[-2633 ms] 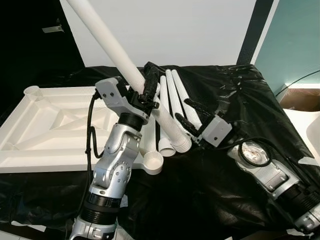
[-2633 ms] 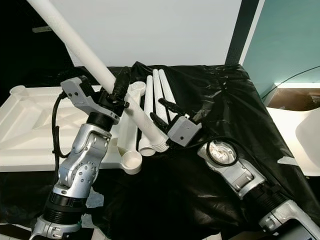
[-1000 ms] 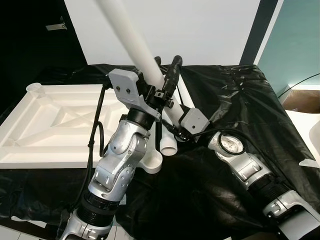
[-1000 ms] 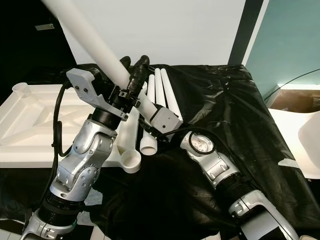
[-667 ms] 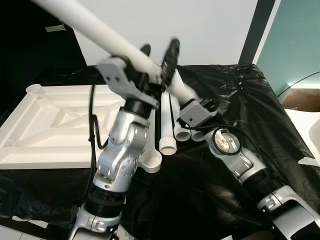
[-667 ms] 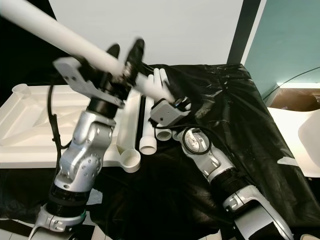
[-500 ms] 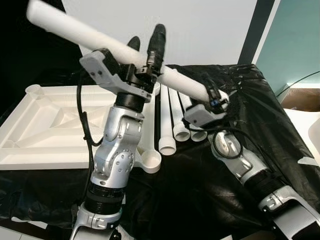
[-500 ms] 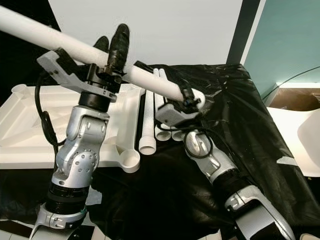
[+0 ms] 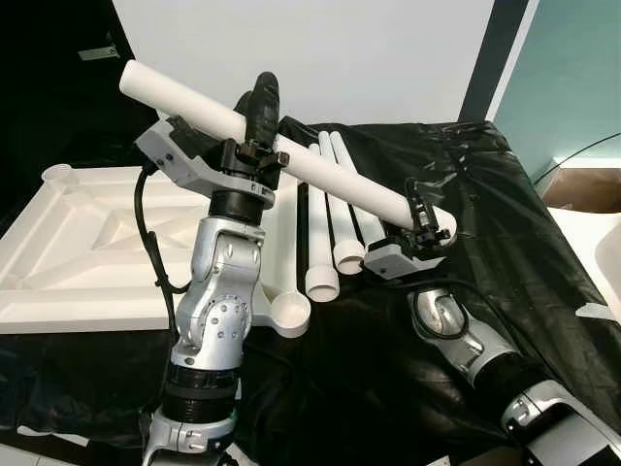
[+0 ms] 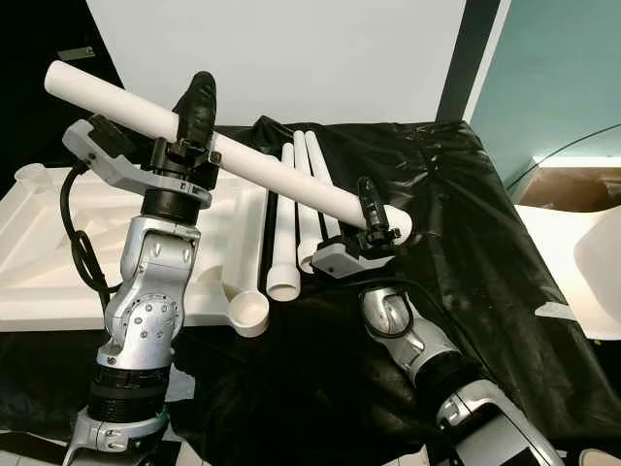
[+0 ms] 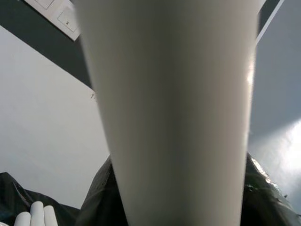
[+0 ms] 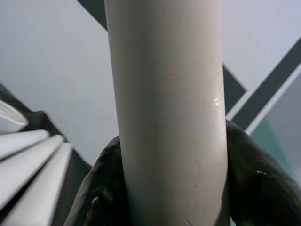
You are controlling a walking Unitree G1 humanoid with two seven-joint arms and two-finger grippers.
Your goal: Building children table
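- While both arms stand raised, the white table leg [image 9: 291, 162] spans between them, above the black-covered table [image 9: 505, 223].
- Left gripper [image 9: 254, 121] clamps its middle.
- Right gripper [image 9: 420, 214] clasps its lower end.

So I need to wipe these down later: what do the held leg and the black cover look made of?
Leg: likely matte white plastic tubing; the spare legs show hollow ends. Cover: thin glossy plastic sheet, crinkled, with shiny highlights.

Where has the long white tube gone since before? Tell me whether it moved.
Yes. The white tube, held by both grippers, has swung from steeply tilted to a gentler slope above the white tabletop.
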